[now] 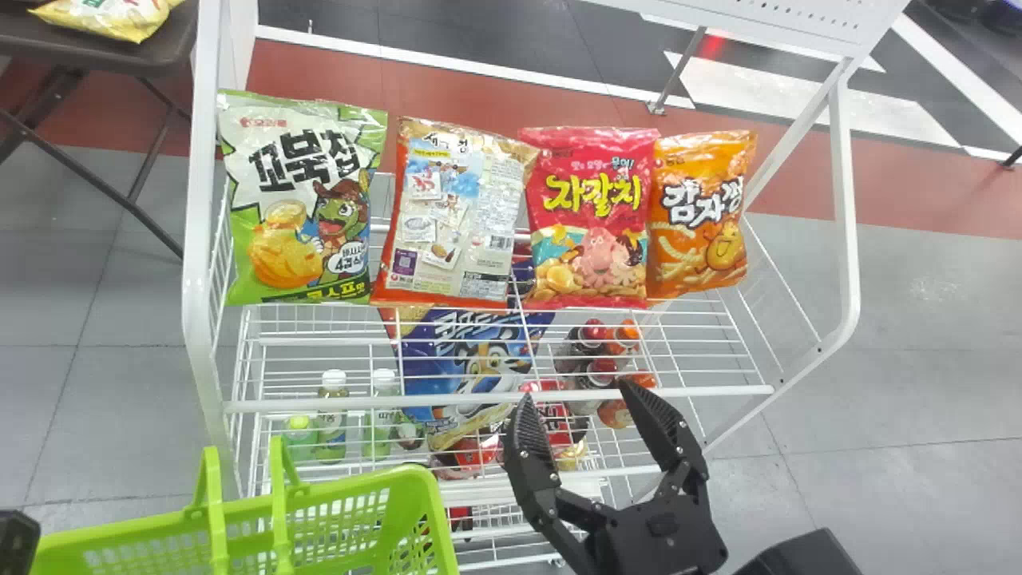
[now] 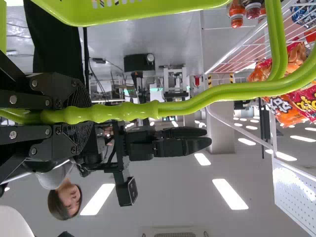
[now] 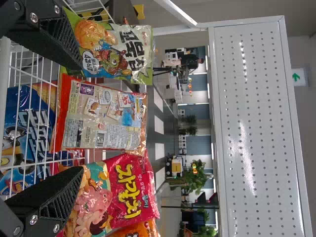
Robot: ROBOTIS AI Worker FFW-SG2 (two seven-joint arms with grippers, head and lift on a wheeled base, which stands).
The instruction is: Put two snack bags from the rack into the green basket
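Observation:
My right gripper (image 1: 587,431) stands in front of the rack's upper shelf, fingers spread with nothing between them. Above it in the head view are a red bag (image 1: 589,216) and an orange bag (image 1: 701,212); a bag with its back showing (image 1: 455,212) and a green-white bag (image 1: 303,200) stand further left. In the right wrist view the right gripper (image 3: 81,118) has the back-side bag (image 3: 103,118) beyond its gap. The green basket (image 1: 247,523) is at the lower left; my left gripper (image 2: 81,114) is shut on its handle (image 2: 197,103).
The white wire rack (image 1: 495,397) has a front rail between the right gripper and the bags. Its lower shelf holds a blue bag (image 1: 471,359) and several bottles (image 1: 333,415). A dark table (image 1: 96,48) with a yellow bag stands at the far left.

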